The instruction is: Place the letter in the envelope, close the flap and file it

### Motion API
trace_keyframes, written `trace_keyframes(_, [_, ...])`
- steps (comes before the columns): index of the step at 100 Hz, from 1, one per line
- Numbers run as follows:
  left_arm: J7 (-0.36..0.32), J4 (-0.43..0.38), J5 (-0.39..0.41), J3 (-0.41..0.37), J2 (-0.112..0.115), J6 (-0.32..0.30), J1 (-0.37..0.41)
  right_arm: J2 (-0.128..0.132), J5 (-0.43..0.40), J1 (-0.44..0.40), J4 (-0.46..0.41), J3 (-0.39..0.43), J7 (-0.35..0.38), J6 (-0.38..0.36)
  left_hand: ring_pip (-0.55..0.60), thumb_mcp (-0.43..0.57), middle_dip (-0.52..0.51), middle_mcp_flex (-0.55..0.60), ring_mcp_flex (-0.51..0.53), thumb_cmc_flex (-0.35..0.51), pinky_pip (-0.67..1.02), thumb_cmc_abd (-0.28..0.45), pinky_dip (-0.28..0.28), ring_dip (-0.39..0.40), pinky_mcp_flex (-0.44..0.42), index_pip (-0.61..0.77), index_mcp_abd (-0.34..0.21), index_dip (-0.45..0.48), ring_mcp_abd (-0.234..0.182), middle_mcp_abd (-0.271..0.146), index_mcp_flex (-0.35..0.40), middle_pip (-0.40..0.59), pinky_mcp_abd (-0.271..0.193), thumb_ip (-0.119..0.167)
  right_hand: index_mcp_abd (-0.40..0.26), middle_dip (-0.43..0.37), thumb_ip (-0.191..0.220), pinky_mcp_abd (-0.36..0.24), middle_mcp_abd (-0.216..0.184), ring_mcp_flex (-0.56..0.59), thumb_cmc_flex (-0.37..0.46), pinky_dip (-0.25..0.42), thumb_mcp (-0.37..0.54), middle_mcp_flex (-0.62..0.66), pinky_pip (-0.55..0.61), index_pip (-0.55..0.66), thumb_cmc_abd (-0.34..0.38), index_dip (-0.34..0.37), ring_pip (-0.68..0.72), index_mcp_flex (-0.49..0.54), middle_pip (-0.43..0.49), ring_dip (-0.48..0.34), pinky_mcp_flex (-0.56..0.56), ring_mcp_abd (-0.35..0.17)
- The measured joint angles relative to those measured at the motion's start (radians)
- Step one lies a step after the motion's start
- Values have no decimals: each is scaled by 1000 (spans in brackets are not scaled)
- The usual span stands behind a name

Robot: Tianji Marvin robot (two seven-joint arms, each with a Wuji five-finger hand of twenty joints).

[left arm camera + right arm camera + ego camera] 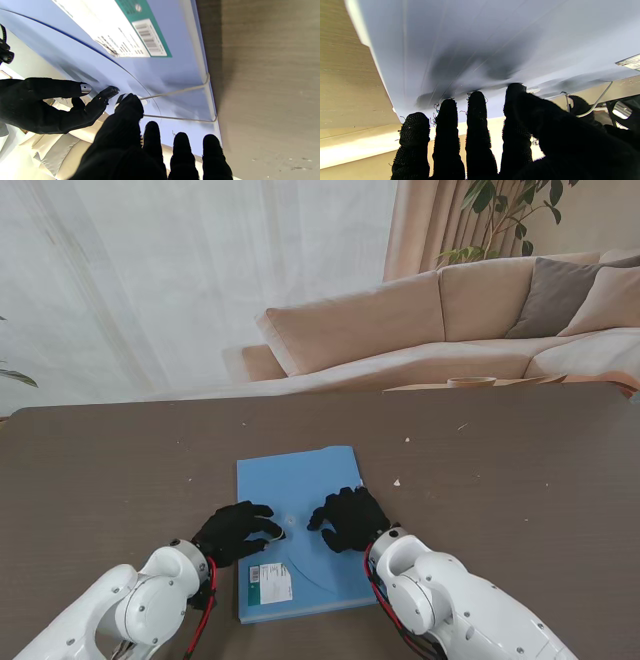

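A blue envelope (300, 490) lies flat on the dark table in front of me, its white-and-green label (270, 583) on the corner nearest me. No letter shows. My left hand (235, 532) rests on the envelope's left half. One of its fingertips hooks the white closure string (180, 91) at the small round button (533, 89). From there the string runs in a loop to the envelope's edge. My right hand (350, 518) lies palm down on the right half, its fingers (475, 112) bent with their tips at the blue surface (470, 37), holding nothing.
Small pale crumbs (397, 481) dot the brown table (520, 500). A beige sofa (420, 320) with cushions stands beyond the far edge, and a round wooden object (470, 382) sits just past that edge. Sheer curtains hang at the back left.
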Motion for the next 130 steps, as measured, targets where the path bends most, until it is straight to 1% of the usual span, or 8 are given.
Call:
trace_keyframes(5, [12, 6, 2, 9, -1, 1, -8, 1, 0, 5, 1, -5, 4, 0, 0, 0, 0, -12, 0, 0, 0, 0, 0, 0, 0, 0, -1, 0, 0, -1, -16, -2, 0, 0, 0, 3, 51, 0, 0, 0, 24, 0, 2, -1, 0, -22, 46, 35, 2, 3, 9, 0, 1, 0])
trace_keyframes(9, [20, 10, 3, 15, -3, 2, -14, 1, 1, 9, 1, -8, 9, 0, 0, 0, 0, -13, 0, 0, 0, 0, 0, 1, 0, 0, -1, -2, 0, -1, -16, -2, 0, 0, 0, 7, 69, -2, -1, 0, 31, 1, 0, -1, 0, -27, 59, 47, 2, 4, 11, 0, 1, 0])
trace_keyframes(28, [52, 31, 77, 64, -7, 25, -55, 2, 4, 20, 1, -11, 29, -1, 0, 0, 0, -21, 0, 0, 0, 0, 3, 1, 3, 11, -6, -12, -2, -1, -31, 0, 0, 0, -1, 26, 91, -11, -1, 0, 43, 1, 3, -2, 0, -33, 66, 71, 19, 4, 22, 1, 8, 0])
trace_keyframes(73, [37, 75, 142, 159, -6, 86, -155, 2, 32, 27, -1, -9, 59, -3, 0, 0, 0, -23, 0, 0, 0, 0, 14, 2, 7, 16, -46, -34, -10, -1, -73, 0, -1, 0, 0, 45, 93, -11, -8, 51, 61, 9, 45, 12, 24, -37, 43, 99, 46, 29, 6, 15, 41, -3])
trace_keyframes(106, [-29, 76, 198, 185, 3, 101, -176, 3, 32, -11, -35, 46, 63, -15, -5, -20, 1, -24, 0, 0, -12, 0, 14, 2, 7, 15, -93, -36, -10, -2, -71, 0, -10, 0, 12, -2, 78, 2, -5, 75, -11, 11, 2, 43, 22, -22, 18, 57, 5, 25, -30, 7, 51, -13])
trace_keyframes(115, [-45, 81, 206, 197, 6, 113, -183, 3, 25, -27, -54, 60, 65, -14, -11, -24, 1, -26, -1, 1, -12, 23, 14, 2, 7, 6, -107, -45, -11, -7, -87, -11, -11, 0, 12, -13, 36, 4, -5, 77, -11, 10, -24, 43, 21, -21, 9, 48, -12, 0, -31, -9, 51, -4])
trace_keyframes(121, [-56, 84, 212, 203, 8, 120, -188, 3, 21, -41, -70, 75, 66, -12, -13, -23, 1, -30, -1, 1, -12, 24, 14, 2, 7, -4, -120, -47, -11, -13, -88, -13, -12, 0, 12, -27, 35, 13, -5, 81, -21, 2, -50, 43, 13, -21, 8, 48, -46, -1, -47, -23, 51, -3])
trace_keyframes(130, [-60, 86, 219, 208, 9, 125, -193, 2, 16, -70, -101, 106, 64, -3, -20, -33, 1, -30, -1, 1, -12, 24, 14, 2, 7, -5, -133, -48, -12, -13, -89, -23, -12, 0, 12, -57, -16, 33, -4, 83, -36, -13, -107, 26, -18, -21, 11, 48, -117, -26, -88, -63, 49, -2])
